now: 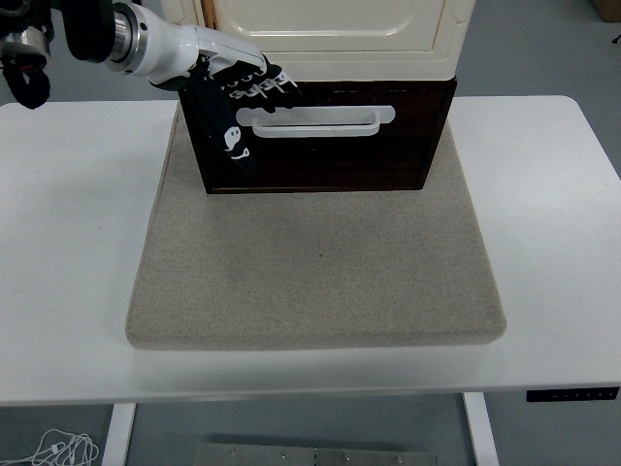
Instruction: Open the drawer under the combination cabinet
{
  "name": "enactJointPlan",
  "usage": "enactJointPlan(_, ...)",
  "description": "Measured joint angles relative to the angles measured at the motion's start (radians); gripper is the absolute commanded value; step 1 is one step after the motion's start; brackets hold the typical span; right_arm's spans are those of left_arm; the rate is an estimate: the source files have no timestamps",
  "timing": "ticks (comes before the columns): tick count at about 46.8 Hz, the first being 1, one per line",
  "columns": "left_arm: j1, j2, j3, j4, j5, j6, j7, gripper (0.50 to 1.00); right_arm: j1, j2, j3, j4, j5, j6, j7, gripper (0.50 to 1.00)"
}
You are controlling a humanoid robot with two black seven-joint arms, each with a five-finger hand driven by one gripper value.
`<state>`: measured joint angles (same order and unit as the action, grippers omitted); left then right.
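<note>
the left hand at the picture's eleven o'clock is black with white knuckle joints and a small white mark on the thumb; glossy white shell, silver ring and black forearm behind it.

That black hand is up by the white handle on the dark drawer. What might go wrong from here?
The left hand sits at the left end of the white bar handle, not its middle, so a pull may twist the dark brown drawer and jam it. The cream cabinet stands loose on the grey felt mat; the whole unit might slide forward instead.
</note>
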<state>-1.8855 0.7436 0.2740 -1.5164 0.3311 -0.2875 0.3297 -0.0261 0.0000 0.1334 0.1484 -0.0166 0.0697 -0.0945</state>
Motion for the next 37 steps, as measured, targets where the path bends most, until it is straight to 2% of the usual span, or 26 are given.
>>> enactJointPlan(23,0.046,-0.061,-0.04,0.031,0.0,0.009,0.032,1.0,0.0,0.0,0.0,0.0,0.0,0.0,-0.001,0.926)
enactJointPlan(30,0.064,-0.082,-0.04,0.035,0.0,0.048,0.034,1.0,0.0,0.0,0.0,0.0,0.0,0.0,0.0,0.926)
enactJointPlan(37,0.069,-0.092,-0.04,0.042,0.0,0.057,0.033,1.0,0.0,0.0,0.0,0.0,0.0,0.0,0.0,0.928)
